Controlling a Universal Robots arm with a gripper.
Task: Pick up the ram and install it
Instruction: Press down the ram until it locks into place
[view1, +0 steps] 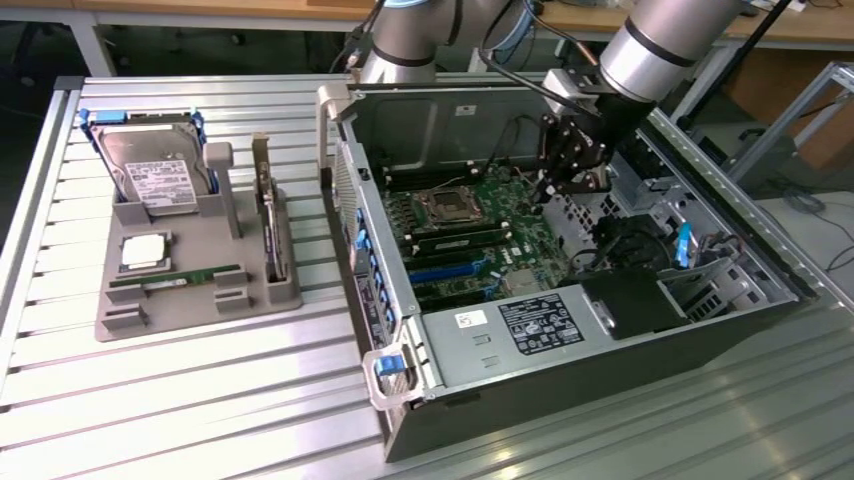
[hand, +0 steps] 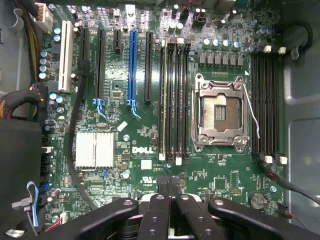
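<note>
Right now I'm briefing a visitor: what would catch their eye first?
The open computer case with its green motherboard, the gripper hanging inside above it. In the wrist view, the bare CPU socket. On the exterior view's left, a grey tray holding the ram and a hard drive.

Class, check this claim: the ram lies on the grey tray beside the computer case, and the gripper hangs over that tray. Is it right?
Not quite. The ram does lie on the grey tray, but the gripper hangs inside the open computer case, over the motherboard, as the exterior view shows.
</note>
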